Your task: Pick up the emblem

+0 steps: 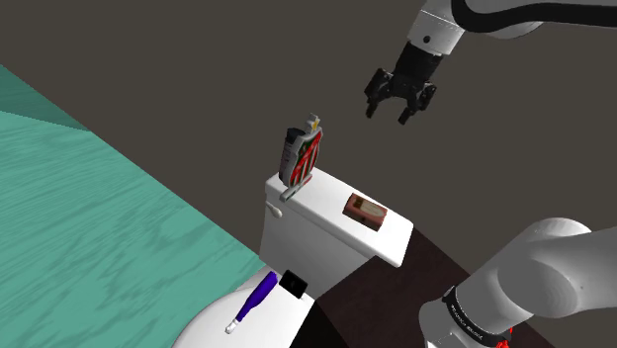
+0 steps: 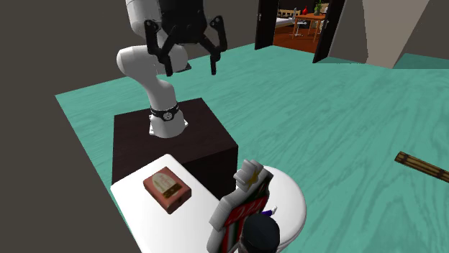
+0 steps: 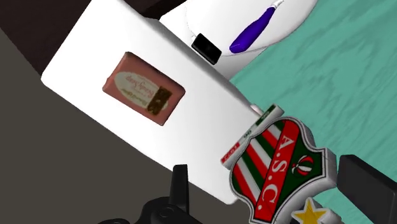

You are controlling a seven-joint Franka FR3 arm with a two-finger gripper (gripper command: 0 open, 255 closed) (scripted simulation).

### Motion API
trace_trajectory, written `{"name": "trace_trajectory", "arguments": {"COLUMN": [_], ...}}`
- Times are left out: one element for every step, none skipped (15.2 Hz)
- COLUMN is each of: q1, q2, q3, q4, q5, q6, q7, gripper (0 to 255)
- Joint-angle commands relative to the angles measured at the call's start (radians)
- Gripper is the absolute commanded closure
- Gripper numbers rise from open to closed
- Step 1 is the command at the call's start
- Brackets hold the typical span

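Shoulder view showed us the emblem (image 1: pixel 303 156) upright at the tank lid's (image 1: pixel 326 205) left end, a brown box (image 1: pixel 365 209) mid-lid, our gripper (image 1: pixel 397 110) high above, jaws wide and empty. A finger clipping the emblem could topple it off that edge.

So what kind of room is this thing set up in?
Probably a bathroom in a house: a white toilet with its tank, a small pinkish packet like soap lying on the tank, and a doorway to a room with a table.
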Motion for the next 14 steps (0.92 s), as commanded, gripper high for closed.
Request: {"name": "trace_trajectory", "arguments": {"q1": [-0.019,-0.031,-0.042,-0.052,-0.063,-0.073,-0.082,-0.090,-0.097,-0.103,-0.107,-0.110,-0.110,-0.109], "q2": [0.074,0.113,0.152,0.193,0.234,0.277,0.320,0.364,0.408,0.452,0.498,0.543,0.588,0.634], "q3": [0.053,0.075,0.096,0.115,0.134,0.151,0.167,0.181,0.193,0.203,0.211,0.217,0.221,0.222], "q4": [0.043,0.068,0.095,0.124,0.154,0.187,0.221,0.257,0.294,0.333,0.374,0.416,0.460,0.505], "q5": [0.002,-0.002,-0.009,-0.018,-0.029,-0.042,-0.058,-0.075,-0.094,-0.114,-0.135,-0.157,-0.179,-0.200], "q6": [0.034,0.048,0.060,0.070,0.079,0.086,0.091,0.095,0.096,0.095,0.092,0.087,0.081,0.072], "q7": [0.127,0.184,0.241,0.299,0.357,0.415,0.473,0.532,0.589,0.647,0.703,0.759,0.813,0.866], "gripper": [0,0,0,0,0,0,0,0,0,0,0,0,0,0]}}
